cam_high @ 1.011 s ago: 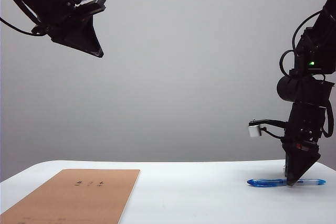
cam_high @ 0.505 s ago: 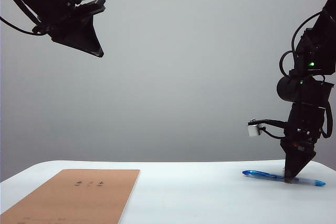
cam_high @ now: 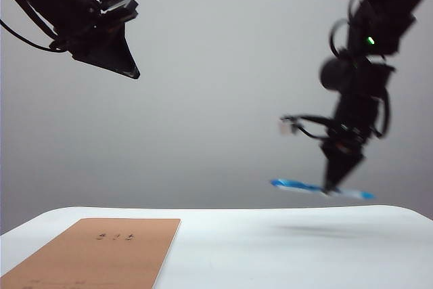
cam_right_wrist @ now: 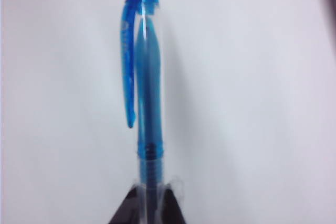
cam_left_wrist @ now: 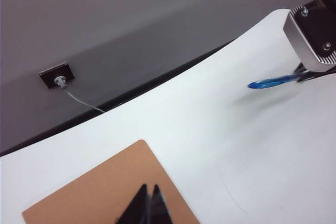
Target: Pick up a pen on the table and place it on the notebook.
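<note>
The blue pen [cam_high: 318, 188] hangs nearly level in the air above the right part of the white table [cam_high: 270, 248], with my right gripper [cam_high: 333, 188] shut on its barrel. In the right wrist view the pen [cam_right_wrist: 144, 87] runs out from between the fingers of that gripper [cam_right_wrist: 149, 195], clip and cap end farthest away. The tan notebook [cam_high: 101, 252] lies flat at the table's front left. My left gripper [cam_high: 133, 71] hovers high above it, shut and empty. In the left wrist view its tips [cam_left_wrist: 148, 190] sit over the notebook [cam_left_wrist: 89, 192], and the pen [cam_left_wrist: 273, 82] shows far off.
Behind the table is a plain grey wall. A small dark wall plate [cam_left_wrist: 56, 75] with a thin white cable [cam_left_wrist: 84, 103] shows in the left wrist view. The table's far edge curves round at the right corner [cam_high: 406, 211].
My right gripper closed on the pen as it lay on the table, then lifted it well clear and carried it leftwards. The left arm has barely moved.
</note>
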### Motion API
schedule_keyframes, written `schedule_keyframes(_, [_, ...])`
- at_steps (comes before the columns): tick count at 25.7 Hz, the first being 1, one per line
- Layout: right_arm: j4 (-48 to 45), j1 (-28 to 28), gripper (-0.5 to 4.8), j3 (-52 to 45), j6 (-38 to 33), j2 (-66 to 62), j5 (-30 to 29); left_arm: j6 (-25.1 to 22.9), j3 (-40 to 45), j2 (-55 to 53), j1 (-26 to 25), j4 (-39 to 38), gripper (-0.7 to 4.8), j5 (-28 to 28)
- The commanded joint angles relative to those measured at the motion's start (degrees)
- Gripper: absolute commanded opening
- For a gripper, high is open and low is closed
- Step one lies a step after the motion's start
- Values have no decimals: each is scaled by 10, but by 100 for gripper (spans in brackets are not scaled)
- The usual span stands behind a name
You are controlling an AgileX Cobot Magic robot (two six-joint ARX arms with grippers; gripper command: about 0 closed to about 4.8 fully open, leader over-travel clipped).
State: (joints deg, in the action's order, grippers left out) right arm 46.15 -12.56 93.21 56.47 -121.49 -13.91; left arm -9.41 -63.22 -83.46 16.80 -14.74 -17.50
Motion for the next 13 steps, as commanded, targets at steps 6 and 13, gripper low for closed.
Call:
schedule_keyframes(6, [-104,-113,-1,-1,-158,21,-46,-89,-32,88,0,-247,-6,129])
schedule_keyframes(13, [-218,-211,3,-1,-268,17,-87,-112,-32,165,-1,-362,-6,179])
